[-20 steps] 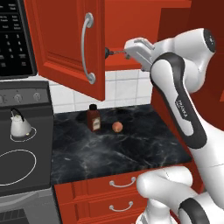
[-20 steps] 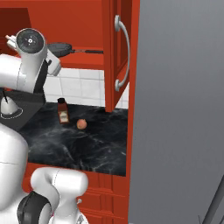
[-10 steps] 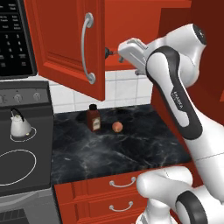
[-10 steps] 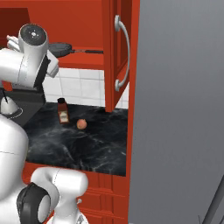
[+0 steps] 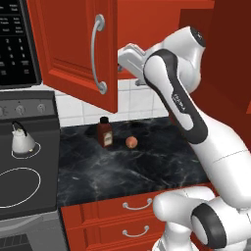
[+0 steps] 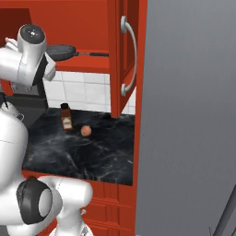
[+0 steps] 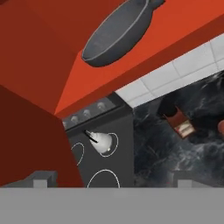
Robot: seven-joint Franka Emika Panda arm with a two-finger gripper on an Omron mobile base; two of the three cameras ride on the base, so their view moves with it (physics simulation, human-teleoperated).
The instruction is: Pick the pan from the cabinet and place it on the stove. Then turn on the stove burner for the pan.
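Even bright rendered light, soft shadows, sharp, no glare

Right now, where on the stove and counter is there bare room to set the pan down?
On the stove, the front ring is bare; the back ring holds the white kettle. The black marble counter is free in front, toward the drawers; its back strip near the tiles is crowded by the brown bottle and the small orange fruit.

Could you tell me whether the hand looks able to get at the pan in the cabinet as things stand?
Probably yes. The cabinet doors stand open, and the pan sits near the shelf's front edge with nothing in front of it. The arm is raised to shelf height beside it, though the hand's fingers are not clearly visible.
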